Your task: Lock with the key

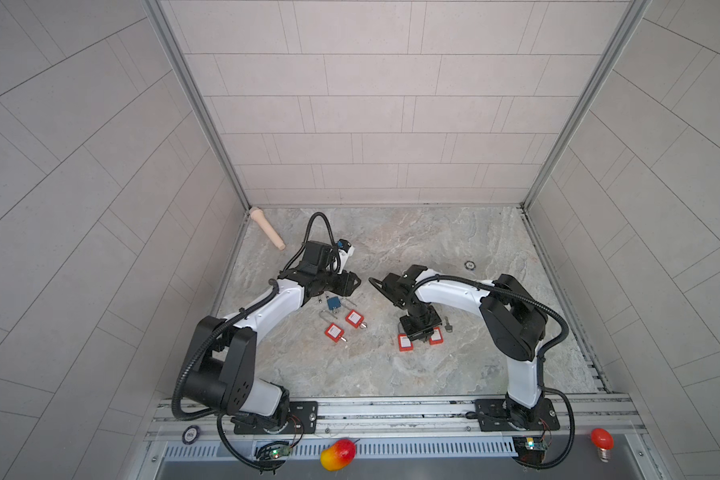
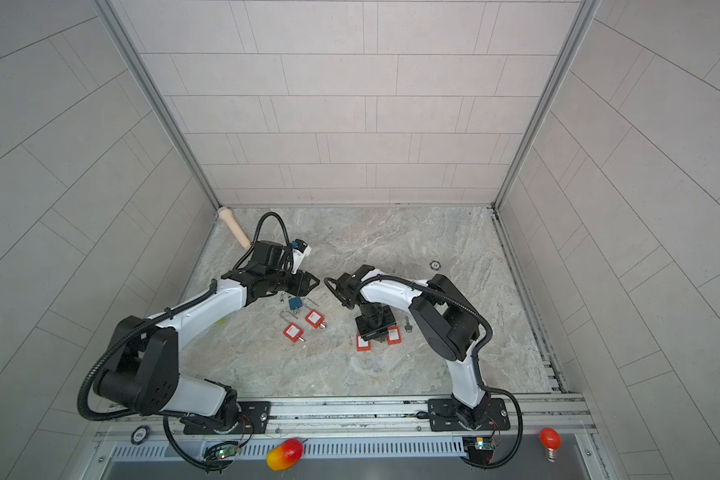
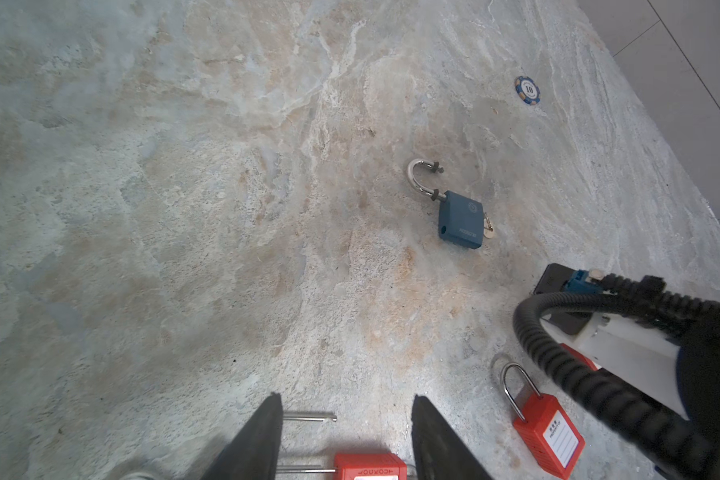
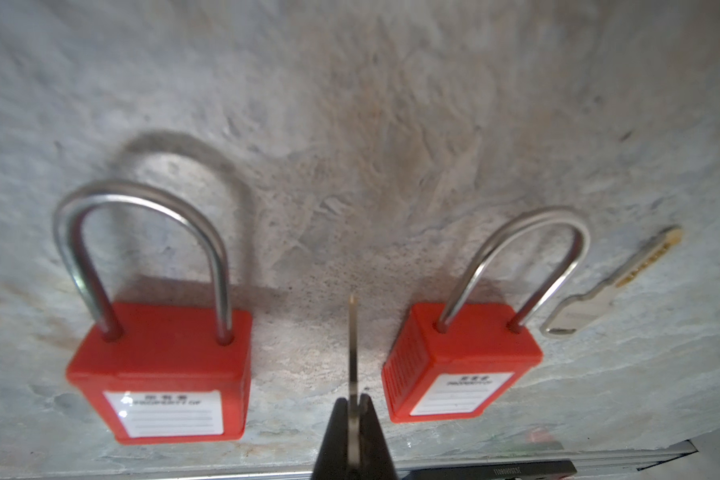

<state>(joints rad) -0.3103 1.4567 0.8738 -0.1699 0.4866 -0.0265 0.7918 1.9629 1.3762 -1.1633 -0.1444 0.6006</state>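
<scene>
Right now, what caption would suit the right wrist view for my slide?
Right pincer grips a key edge-on between two red padlocks; a loose key lies nearby.

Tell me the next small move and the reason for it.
Probably lower the left gripper and close on the red padlock between its open jaws: one leg of its shackle ends free of the body, so it looks unlocked. The right gripper is shut on a key.
</scene>
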